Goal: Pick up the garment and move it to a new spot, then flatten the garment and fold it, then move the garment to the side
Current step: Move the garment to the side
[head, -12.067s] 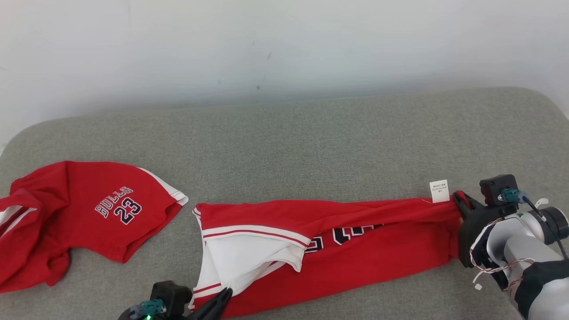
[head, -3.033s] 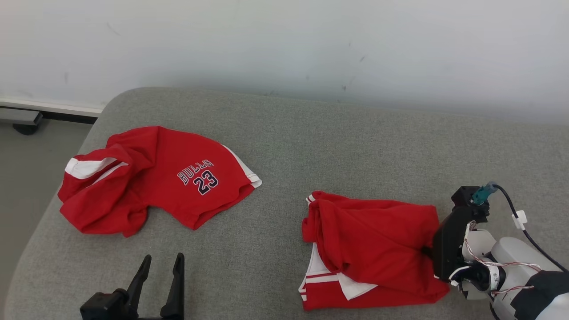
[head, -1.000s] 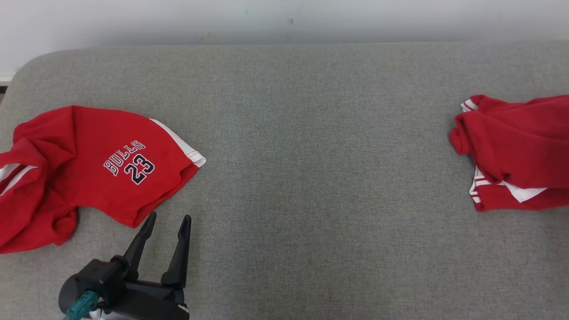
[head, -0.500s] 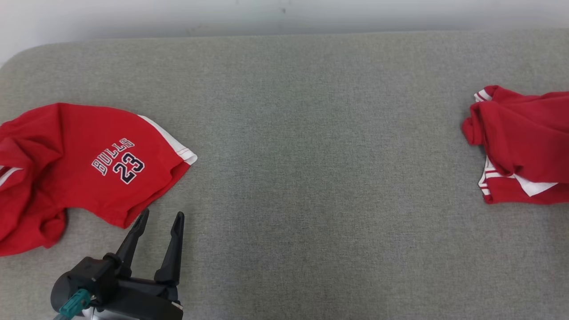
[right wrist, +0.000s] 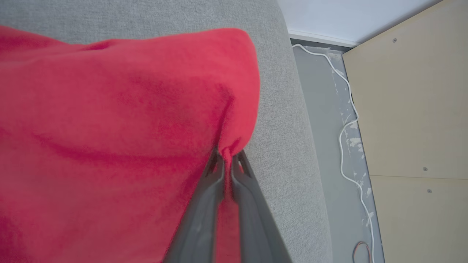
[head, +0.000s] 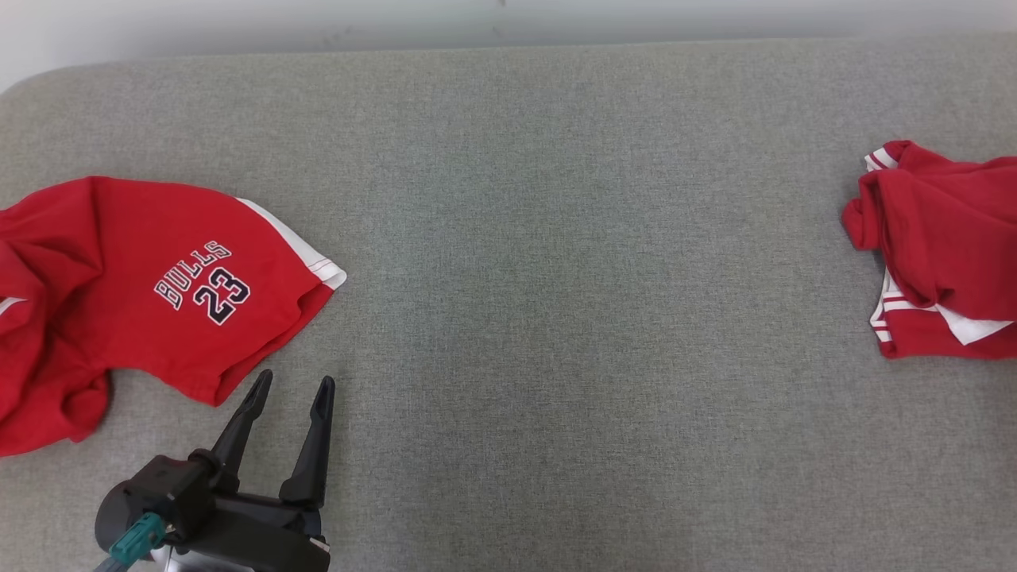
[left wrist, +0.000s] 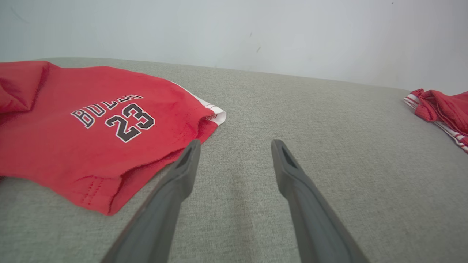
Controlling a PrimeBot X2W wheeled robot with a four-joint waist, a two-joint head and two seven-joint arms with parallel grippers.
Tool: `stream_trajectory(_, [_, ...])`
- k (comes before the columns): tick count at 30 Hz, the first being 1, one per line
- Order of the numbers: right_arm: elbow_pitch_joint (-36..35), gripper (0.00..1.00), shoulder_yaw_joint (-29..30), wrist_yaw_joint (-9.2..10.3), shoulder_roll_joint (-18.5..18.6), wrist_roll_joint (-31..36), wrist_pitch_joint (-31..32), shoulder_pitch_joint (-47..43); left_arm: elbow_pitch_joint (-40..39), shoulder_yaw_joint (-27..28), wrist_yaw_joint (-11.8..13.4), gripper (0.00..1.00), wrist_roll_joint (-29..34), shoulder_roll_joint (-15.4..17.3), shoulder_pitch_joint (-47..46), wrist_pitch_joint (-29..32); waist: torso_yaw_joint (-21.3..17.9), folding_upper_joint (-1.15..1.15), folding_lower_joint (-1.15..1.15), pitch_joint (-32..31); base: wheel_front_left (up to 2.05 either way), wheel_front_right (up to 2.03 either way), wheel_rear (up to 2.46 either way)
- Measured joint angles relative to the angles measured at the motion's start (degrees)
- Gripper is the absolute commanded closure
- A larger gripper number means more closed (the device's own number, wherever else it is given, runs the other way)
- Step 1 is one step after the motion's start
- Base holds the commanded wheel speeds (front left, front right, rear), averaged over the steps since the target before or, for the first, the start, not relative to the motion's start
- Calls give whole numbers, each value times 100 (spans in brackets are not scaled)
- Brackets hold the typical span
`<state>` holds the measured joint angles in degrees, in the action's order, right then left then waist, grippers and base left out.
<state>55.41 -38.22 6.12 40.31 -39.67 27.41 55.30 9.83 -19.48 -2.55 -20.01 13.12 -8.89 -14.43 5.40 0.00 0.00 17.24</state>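
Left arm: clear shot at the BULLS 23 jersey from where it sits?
Probably yes. The left gripper is open and points just to the right of the jersey, whose near corner lies close beside its fingertips. Between them is bare cushion, with nothing in the way.

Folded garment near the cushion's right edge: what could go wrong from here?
1. The right jaws are shut on only a small pinch of the folded garment, so dragging could pull its layers open.
2. It lies close to the grey cushion's edge; released there, part may slide off towards the floor with the white cable.
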Motion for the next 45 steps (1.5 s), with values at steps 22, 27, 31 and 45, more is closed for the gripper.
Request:
stream_trajectory(22, [142,0,-11,-367,-225,73,-887,118,397,23,1,0,-11,-137,-11,0,-45,0,0,-537,0,0,0])
stream_trajectory(27, [-164,0,158,-555,-454,-157,-1593,-197,485,102,36,0,-20,-126,107,0,-84,0,0,-815,0,0,0])
stream_trajectory(31, [-508,0,313,-672,-721,-382,-2123,-671,530,198,107,0,-21,-88,333,0,-125,0,-1,-1041,0,0,0])
stream_trajectory(45, [-1909,0,481,-611,-1107,-622,-3604,-2258,423,461,364,0,-62,-30,978,0,-346,-1,-1,-1742,0,0,0])
